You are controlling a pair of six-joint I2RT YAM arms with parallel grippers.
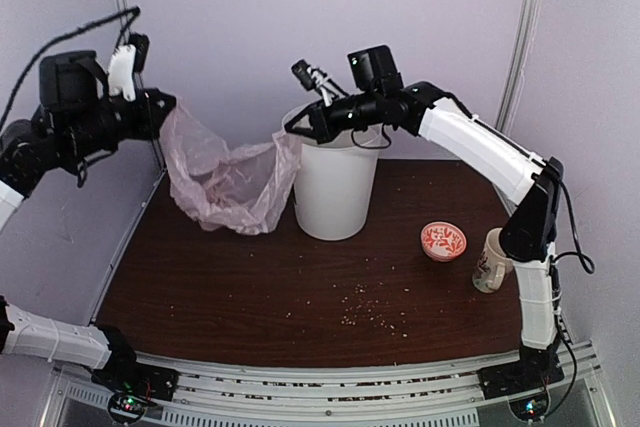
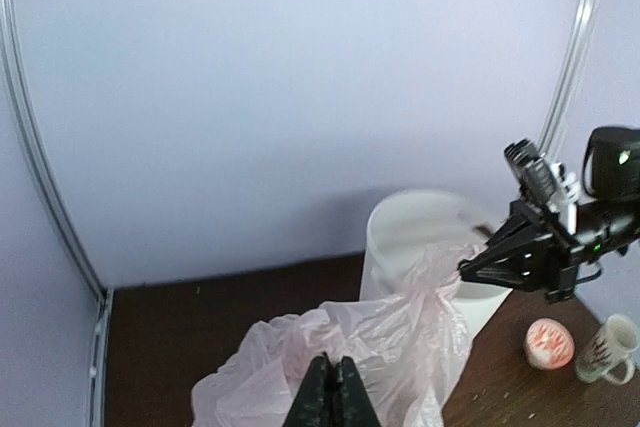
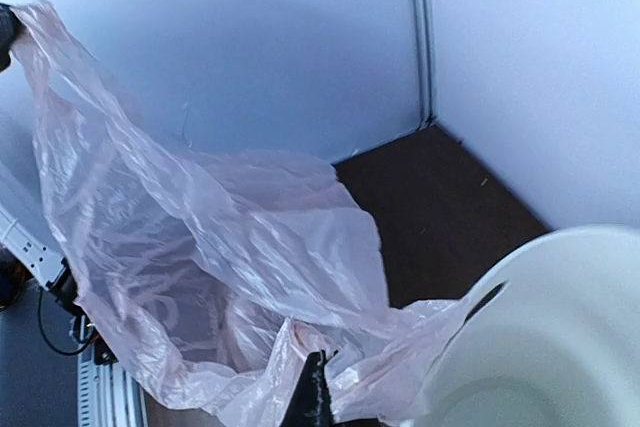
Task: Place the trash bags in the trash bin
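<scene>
Both jaws raised, clamping stretched bag (image 1: 225, 182).

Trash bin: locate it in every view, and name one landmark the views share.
Top external: trash bin at centre, upright, right of the pink bag.
Left wrist: trash bin right of centre, behind the bag.
Right wrist: trash bin in the bottom-right corner, only rim and inside showing.
Shared landmark: the pink bag meeting the bin's rim.
</scene>
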